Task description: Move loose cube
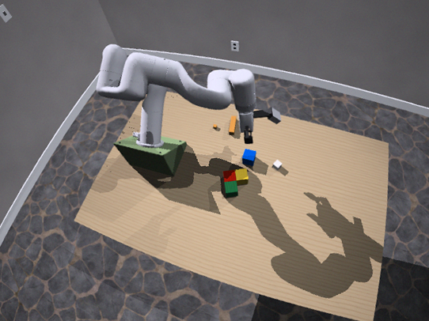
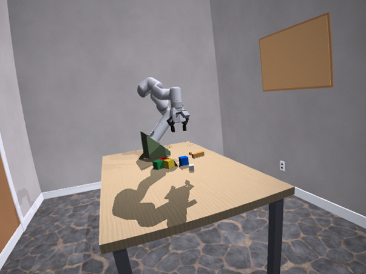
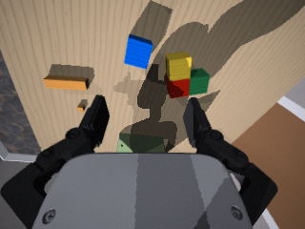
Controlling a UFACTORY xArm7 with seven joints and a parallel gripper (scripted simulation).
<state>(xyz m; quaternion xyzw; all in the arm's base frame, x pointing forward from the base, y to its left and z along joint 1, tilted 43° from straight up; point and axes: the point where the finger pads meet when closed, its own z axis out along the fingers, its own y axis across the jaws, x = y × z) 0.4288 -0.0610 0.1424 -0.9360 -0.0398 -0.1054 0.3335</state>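
Observation:
A red cube (image 1: 229, 175), a yellow cube (image 1: 241, 175) and a green cube (image 1: 230, 188) sit together in an L on the wooden table. The loose blue cube (image 1: 248, 156) lies apart from them, a little beyond the yellow cube; it also shows in the wrist view (image 3: 138, 52) and in the exterior view (image 2: 183, 160). My gripper (image 1: 248, 137) hangs open and empty well above the table, behind the blue cube. Its fingers frame bare table in the wrist view, with the three cubes (image 3: 185, 76) further on.
An orange bar (image 1: 232, 124) and a tiny orange block (image 1: 214, 126) lie behind the gripper. A small white cube (image 1: 277, 163) lies to the right of the blue cube. The green robot base (image 1: 151, 154) stands at the left.

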